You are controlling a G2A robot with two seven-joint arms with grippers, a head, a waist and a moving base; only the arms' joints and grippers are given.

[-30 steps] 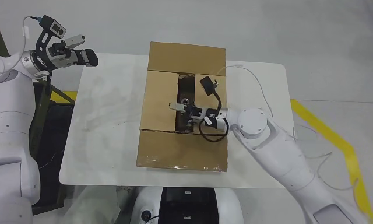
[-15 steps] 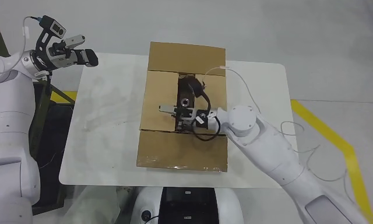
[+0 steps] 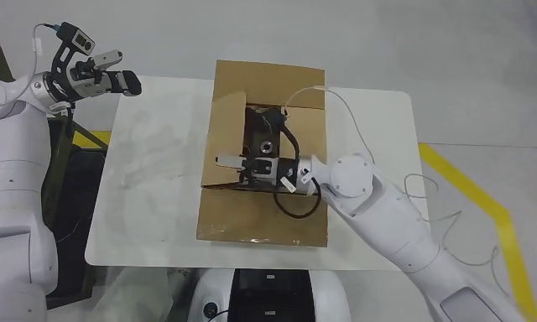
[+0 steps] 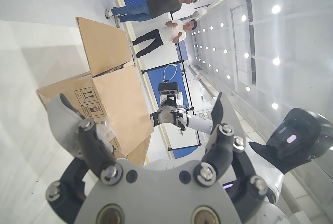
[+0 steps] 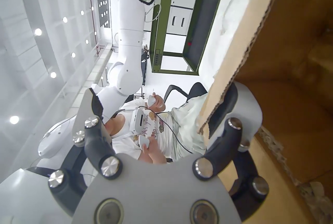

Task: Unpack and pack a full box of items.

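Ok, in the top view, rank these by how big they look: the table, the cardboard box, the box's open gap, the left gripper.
1. table
2. cardboard box
3. open gap and left gripper: these look about alike, and the gripper may be nearer the camera, so I won't rank them.

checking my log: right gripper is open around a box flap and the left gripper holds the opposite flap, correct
Not quite. The left gripper holds no flap: the top view shows it by the table's far corner, away from the box. The right gripper is open around a flap, as stated.
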